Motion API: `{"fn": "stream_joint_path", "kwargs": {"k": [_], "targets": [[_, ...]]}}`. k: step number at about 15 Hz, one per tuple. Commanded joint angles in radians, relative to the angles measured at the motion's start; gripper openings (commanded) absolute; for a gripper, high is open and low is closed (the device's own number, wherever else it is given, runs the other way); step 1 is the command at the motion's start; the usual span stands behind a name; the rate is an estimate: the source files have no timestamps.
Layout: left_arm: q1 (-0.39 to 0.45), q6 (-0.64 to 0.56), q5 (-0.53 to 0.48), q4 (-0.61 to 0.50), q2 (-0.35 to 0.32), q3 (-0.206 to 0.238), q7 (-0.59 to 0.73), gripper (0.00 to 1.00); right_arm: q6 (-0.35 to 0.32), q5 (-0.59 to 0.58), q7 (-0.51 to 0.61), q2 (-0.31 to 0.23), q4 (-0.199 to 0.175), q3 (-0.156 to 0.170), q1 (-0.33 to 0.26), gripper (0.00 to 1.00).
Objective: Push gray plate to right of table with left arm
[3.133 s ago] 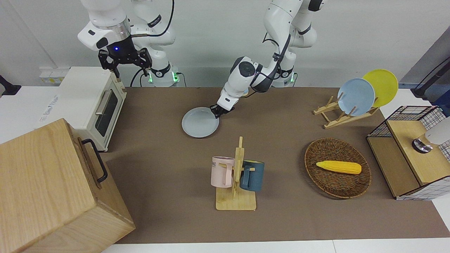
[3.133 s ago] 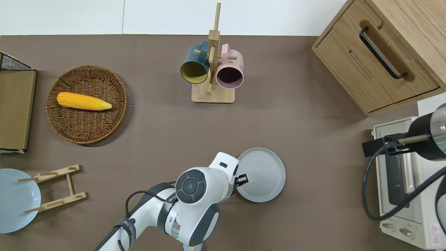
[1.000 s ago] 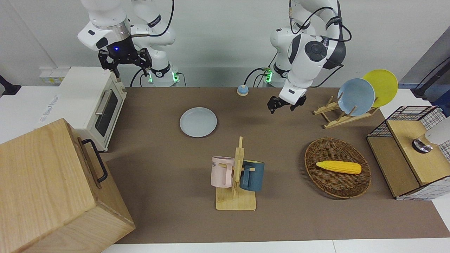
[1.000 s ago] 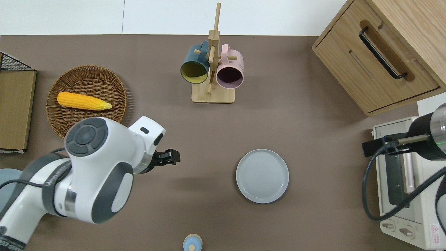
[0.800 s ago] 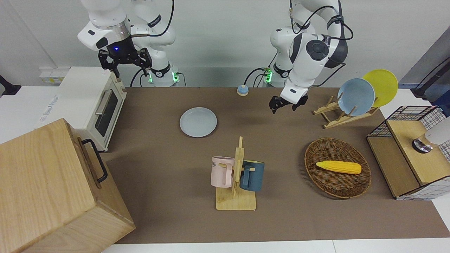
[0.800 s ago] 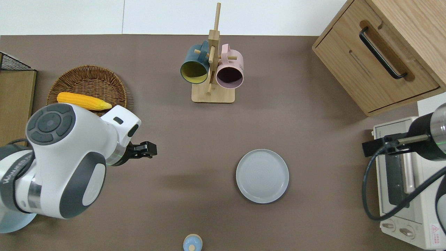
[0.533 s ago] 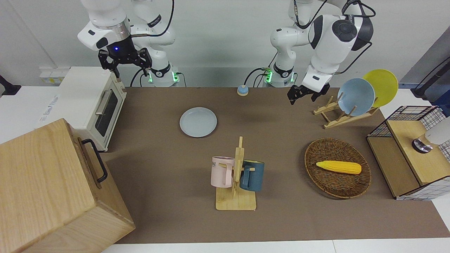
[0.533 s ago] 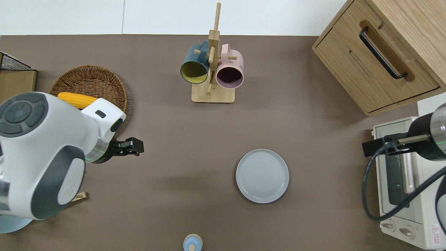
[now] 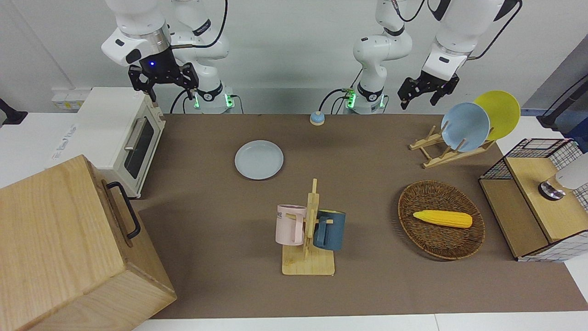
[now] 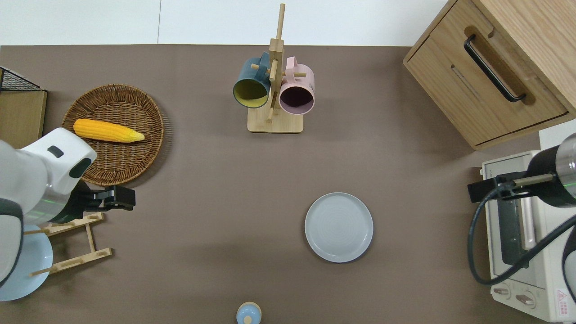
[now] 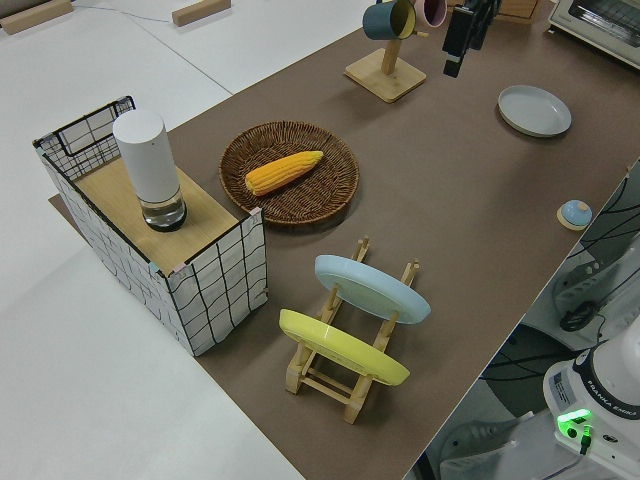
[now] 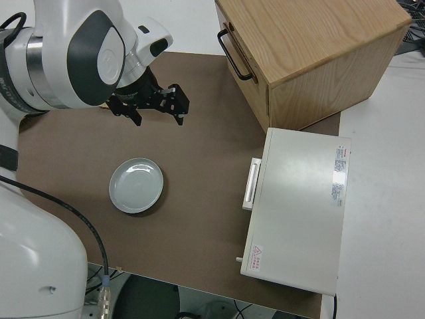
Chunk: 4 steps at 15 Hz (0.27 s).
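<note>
The gray plate [image 9: 259,159] lies flat on the brown table [image 9: 206,207], between the middle and the toaster oven; it also shows in the overhead view [image 10: 339,227] and in the right side view [image 12: 137,185]. Nothing touches it. My left gripper [image 9: 420,99] is open and empty, raised high. In the overhead view the left gripper [image 10: 123,198] is over the table between the wicker basket and the plate rack, well apart from the plate. My right arm is parked, its gripper [image 9: 163,92] open and empty.
A toaster oven [image 9: 119,133] and a wooden cabinet [image 9: 59,248] stand at the right arm's end. A mug rack [image 9: 308,234] stands mid-table. A basket with corn [image 9: 441,218], a plate rack [image 9: 452,138] with two plates and a wire crate [image 9: 537,197] stand at the left arm's end.
My left gripper has left the plate's rim, risen and swung back toward its own end of the table. The plate has lain still over the last second. The right arm has not moved.
</note>
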Motion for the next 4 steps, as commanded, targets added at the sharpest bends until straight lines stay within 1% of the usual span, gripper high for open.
{"fn": "stream_joint_path", "kwargs": {"k": [1,4], "targets": [[0.000,-0.016,0.016,0.016,0.010,-0.005,0.003,0.99,-0.015,-0.008,-0.008,-0.010,0.001,0.019,-0.024,0.996],[0.000,-0.014,0.016,0.016,0.010,-0.005,0.000,0.99,-0.015,-0.008,-0.008,-0.010,0.001,0.019,-0.024,0.996]]}}
